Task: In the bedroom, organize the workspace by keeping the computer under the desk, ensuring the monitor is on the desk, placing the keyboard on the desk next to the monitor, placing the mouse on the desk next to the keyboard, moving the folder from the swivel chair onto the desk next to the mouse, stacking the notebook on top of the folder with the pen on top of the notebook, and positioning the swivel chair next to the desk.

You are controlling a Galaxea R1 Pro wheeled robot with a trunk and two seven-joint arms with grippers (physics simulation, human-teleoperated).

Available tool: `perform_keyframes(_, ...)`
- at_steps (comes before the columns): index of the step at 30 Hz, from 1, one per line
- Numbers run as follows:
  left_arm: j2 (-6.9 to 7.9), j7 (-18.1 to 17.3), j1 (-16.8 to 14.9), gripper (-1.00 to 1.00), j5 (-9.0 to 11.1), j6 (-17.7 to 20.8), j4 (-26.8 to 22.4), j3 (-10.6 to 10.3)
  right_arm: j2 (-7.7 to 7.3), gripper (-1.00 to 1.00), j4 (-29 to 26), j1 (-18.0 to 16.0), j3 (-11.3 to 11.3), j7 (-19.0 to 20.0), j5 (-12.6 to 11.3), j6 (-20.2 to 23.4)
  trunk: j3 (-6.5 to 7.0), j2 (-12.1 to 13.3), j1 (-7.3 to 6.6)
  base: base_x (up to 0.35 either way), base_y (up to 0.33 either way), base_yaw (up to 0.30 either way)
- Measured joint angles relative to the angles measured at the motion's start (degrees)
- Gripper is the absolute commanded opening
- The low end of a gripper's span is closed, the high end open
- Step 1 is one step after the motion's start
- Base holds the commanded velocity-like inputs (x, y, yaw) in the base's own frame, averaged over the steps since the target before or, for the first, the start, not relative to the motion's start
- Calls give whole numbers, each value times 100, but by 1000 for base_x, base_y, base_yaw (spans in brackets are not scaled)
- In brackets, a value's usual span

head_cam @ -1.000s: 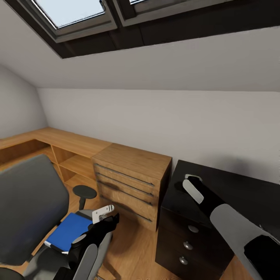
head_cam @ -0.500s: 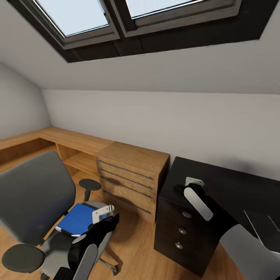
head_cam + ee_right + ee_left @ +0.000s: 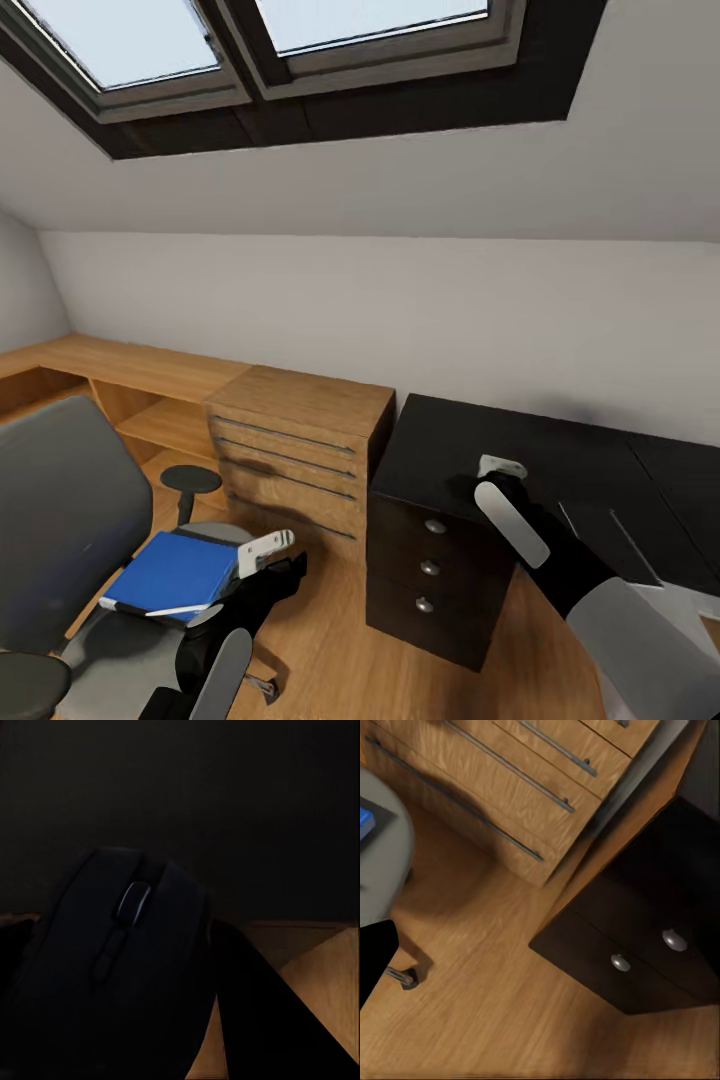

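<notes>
A grey swivel chair (image 3: 60,520) stands at the left, and a blue folder (image 3: 172,574) lies flat on its seat with a thin white strip along its near edge. The black desk (image 3: 560,462) with three drawers runs along the wall at the right. My right gripper (image 3: 497,478) hovers over the desk's left end. It is shut on a black mouse (image 3: 120,967), which shows with its scroll wheel between the dark fingers. My left gripper (image 3: 280,562) hangs over the wooden floor beside the chair seat, open and holding nothing. One dark finger (image 3: 373,960) shows in the left wrist view.
A wooden drawer chest (image 3: 290,450) stands between chair and desk, joined to a low wooden shelf unit (image 3: 120,385) along the wall. The desk's drawer front (image 3: 645,952) lies close ahead of my left hand. A sloped ceiling with skylights (image 3: 300,40) hangs overhead.
The view has swung right, so chair, chest and desk have slid left in the picture and more desktop shows. Both arms keep their places in the view.
</notes>
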Motion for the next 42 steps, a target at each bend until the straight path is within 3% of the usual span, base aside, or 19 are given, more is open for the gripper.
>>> perform_keyframes(7, 0, 0, 0, 100, 0, 0, 0, 0, 16, -100, -16, 0, 8, -8, -6, 0, -19, 0, 0, -231, 0, -145)
perform_keyframes(11, 0, 0, 0, 100, 0, 0, -1, 0, 18, -100, -115, 0, 10, -208, -8, -2, -19, 0, 0, -205, 0, -2)
perform_keyframes(22, 0, 0, 0, 100, 3, 0, 8, 0, 4, -100, -125, 0, -12, -257, -10, -37, -20, 0, -2, -8, 0, -221)
perform_keyframes(34, 0, 0, 0, 100, 0, 0, 9, 0, -8, -100, 200, 0, -55, -279, -10, -795, -20, 0, -3, 0, 0, -293)
perform_keyframes(38, 0, 0, 0, 100, 0, 0, 9, 0, -2, -100, 411, 0, -298, -273, -11, -994, -20, 0, -3, 0, 0, -295)
perform_keyframes(42, 0, 0, 0, 100, 0, 0, 9, 0, 3, -100, 589, 0, -378, -322, -7, -1327, -20, 0, -3, 0, 0, -295)
